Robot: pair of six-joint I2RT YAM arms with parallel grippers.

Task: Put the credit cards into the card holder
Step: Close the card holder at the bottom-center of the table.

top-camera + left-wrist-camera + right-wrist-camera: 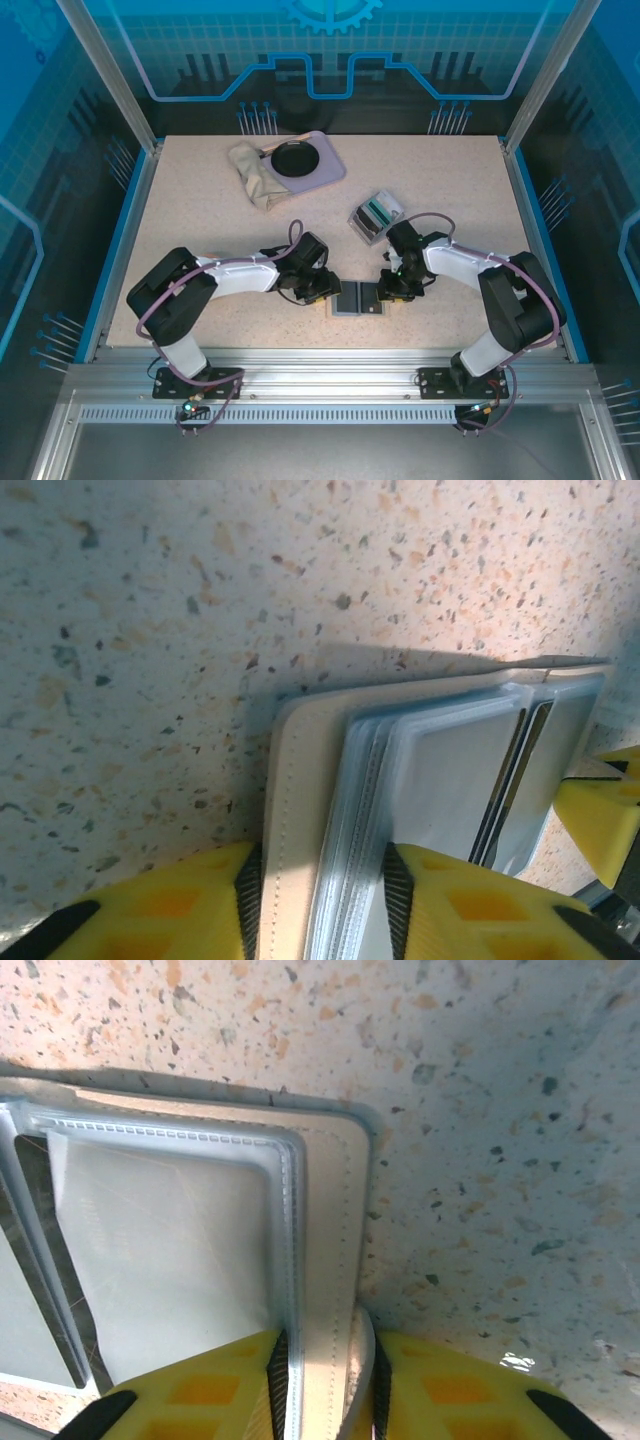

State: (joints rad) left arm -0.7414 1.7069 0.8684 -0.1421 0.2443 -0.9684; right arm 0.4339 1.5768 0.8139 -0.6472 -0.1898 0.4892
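The card holder lies open and flat near the table's front edge, dark panels up. My left gripper is closing on its left side; the tan cover and clear sleeve edges sit between the yellow fingers. My right gripper is shut on the right side, clamping the tan stitched border beside a clear pocket. The credit cards stand edge-on as teal, white and dark stripes in a small grey tray behind the right gripper.
A lilac tray holding a black dish sits at the back, with a crumpled beige cloth to its left. Blue rails edge the table on both sides. Speckled tabletop lies bare around the arms.
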